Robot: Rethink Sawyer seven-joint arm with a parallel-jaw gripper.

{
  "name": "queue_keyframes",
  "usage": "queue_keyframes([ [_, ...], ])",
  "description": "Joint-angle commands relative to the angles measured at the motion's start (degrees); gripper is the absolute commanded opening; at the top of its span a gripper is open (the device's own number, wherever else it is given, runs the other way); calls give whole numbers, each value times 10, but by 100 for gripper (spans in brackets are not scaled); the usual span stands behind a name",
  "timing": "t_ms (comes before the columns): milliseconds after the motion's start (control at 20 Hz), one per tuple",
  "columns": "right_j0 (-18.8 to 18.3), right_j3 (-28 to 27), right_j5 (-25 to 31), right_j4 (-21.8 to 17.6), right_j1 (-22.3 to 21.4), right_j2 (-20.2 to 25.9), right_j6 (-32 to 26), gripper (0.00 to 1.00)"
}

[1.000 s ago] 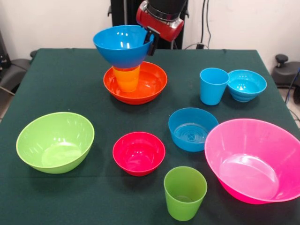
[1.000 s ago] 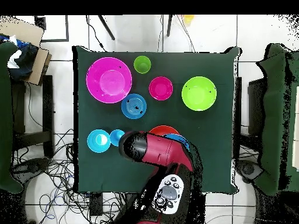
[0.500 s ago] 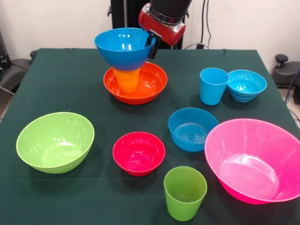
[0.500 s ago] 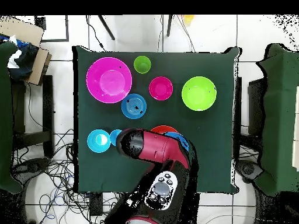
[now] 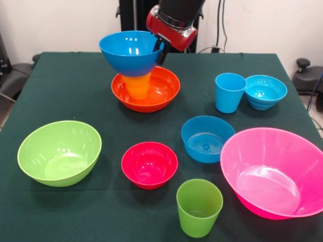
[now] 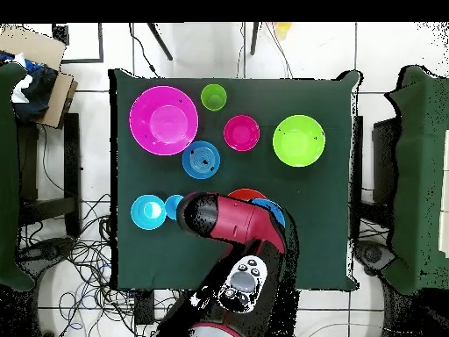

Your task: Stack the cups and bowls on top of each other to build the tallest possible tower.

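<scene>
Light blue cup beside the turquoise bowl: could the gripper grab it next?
Probably not yet: the gripper is shut on the large blue bowl. The light blue cup stands upright and uncovered.

**Colours on the table, both views**

Table cloth [image 5: 75, 96] is showing dark green, plain, no pattern. Large blue bowl [image 5: 128, 50] is sitting over the orange cup [image 5: 137, 84], which is reading paler, yellower than the wide orange bowl [image 5: 161, 91], a deep red-orange. Light blue cup [image 5: 229, 92] and small turquoise bowl [image 5: 265, 91] are matching closely. Medium blue bowl [image 5: 207, 138] is showing a slightly duller blue. Small red bowl [image 5: 149, 165] is leaning pinkish-red. Lime green bowl [image 5: 59, 153] is appearing yellow-green; green cup [image 5: 199, 207] a shade darker. Large pink bowl [image 5: 272, 171] is glowing magenta. Arm [image 6: 232, 219] is showing red and black.
</scene>
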Motion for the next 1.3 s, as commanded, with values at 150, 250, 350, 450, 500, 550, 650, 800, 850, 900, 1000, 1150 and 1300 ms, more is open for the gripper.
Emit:
queue_keyframes([
  [150, 3, -31, 9, 19, 10, 30, 99, 0],
  [250, 3, -30, 6, 19, 10, 31, 99, 0],
  [350, 4, -28, 2, 19, 11, 31, 100, 0],
  [450, 4, -28, -1, 19, 11, 31, 101, 0],
  [500, 3, -27, -1, 19, 11, 32, 99, 0],
  [550, 3, -27, -1, 18, 10, 32, 98, 0],
  [650, -1, -27, 0, 17, 10, 33, 94, 0],
  [800, -6, -27, -3, 15, 11, 37, 89, 0],
  [850, -7, -27, -5, 15, 11, 37, 88, 0],
  [900, -8, -27, -6, 15, 12, 38, 87, 0],
  [1000, -7, -27, -7, 15, 13, 38, 89, 0],
  [1150, -10, -28, -13, 15, 16, 41, 88, 0],
  [1300, -12, -28, -16, 13, 18, 42, 85, 0],
])
